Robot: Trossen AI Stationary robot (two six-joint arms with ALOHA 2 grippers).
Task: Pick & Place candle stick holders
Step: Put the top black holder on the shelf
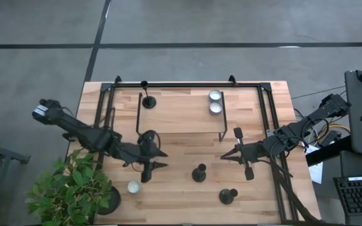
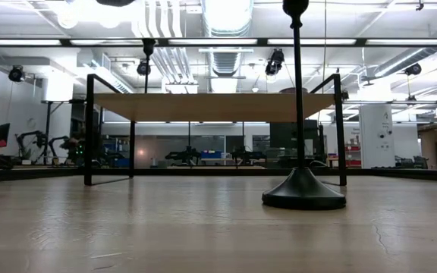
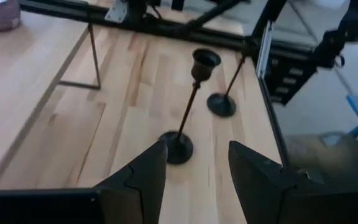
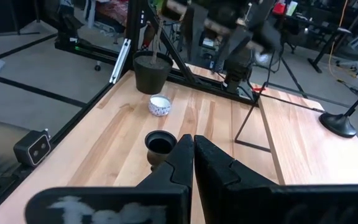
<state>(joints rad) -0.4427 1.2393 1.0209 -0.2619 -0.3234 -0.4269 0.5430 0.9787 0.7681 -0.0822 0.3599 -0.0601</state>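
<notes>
Table (image 1: pixel 181 107) carries a black wire riser (image 1: pixel 181 110). My left gripper (image 1: pixel 158 158) hovers released, lined on the nearest black candlestick holder (image 1: pixel 198 173), I judge for pickup. Right gripper (image 1: pixel 226 154) waits clenched, empty. Two silver cups (image 1: pixel 215 102) sit far-right, one (image 1: pixel 133 186) near-left.

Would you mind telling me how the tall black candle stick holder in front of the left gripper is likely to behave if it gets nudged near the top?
The black candle stick holder would probably tip rather than slide: its stem is long and thin above a small round base. The flared, solid-looking base may resist a gentle push. The open left gripper would likely do better closing on the stem low down, near the base.
</notes>
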